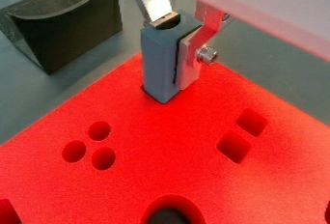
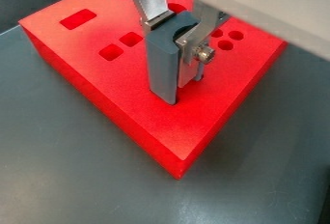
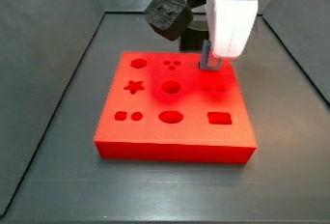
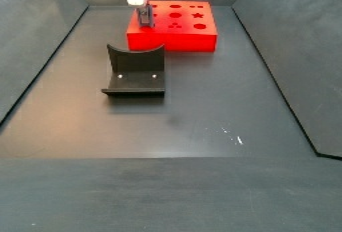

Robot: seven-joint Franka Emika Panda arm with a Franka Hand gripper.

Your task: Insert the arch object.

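We judge the task to be underway but unfinished. The small dark grey block (image 1: 158, 66), which we take to be the arch object, sits upright between the flat silver fingers (image 1: 154, 4) of the claw (image 2: 175, 69). The claw is closed narrowly on it. We can make out the block's semicircular notch at its top end in the second wrist view.

In both wrist views the block's lower end appears to sit at the mouth of its matching recess in the flat red board with shaped cut-outs (image 1: 142, 141). That spot is near the board's edge on the side of the dark L-shaped fixture (image 4: 134, 74). No open, empty arch-shaped recess (image 1: 175, 211) shows elsewhere in the board.

So pickup and carry look done. What remains, in our reading, is to press the block fully into that recess and let go. Whether its present turn matches the recess we cannot tell.

The arm comes down from above. In a side view its white wrist housing (image 3: 234, 15) stands close to vertical over the far part of the board, with the fingers pointing straight down. The fixture stands alone on the dark tabletop (image 4: 201, 126), just beside the board and apart from the claw.
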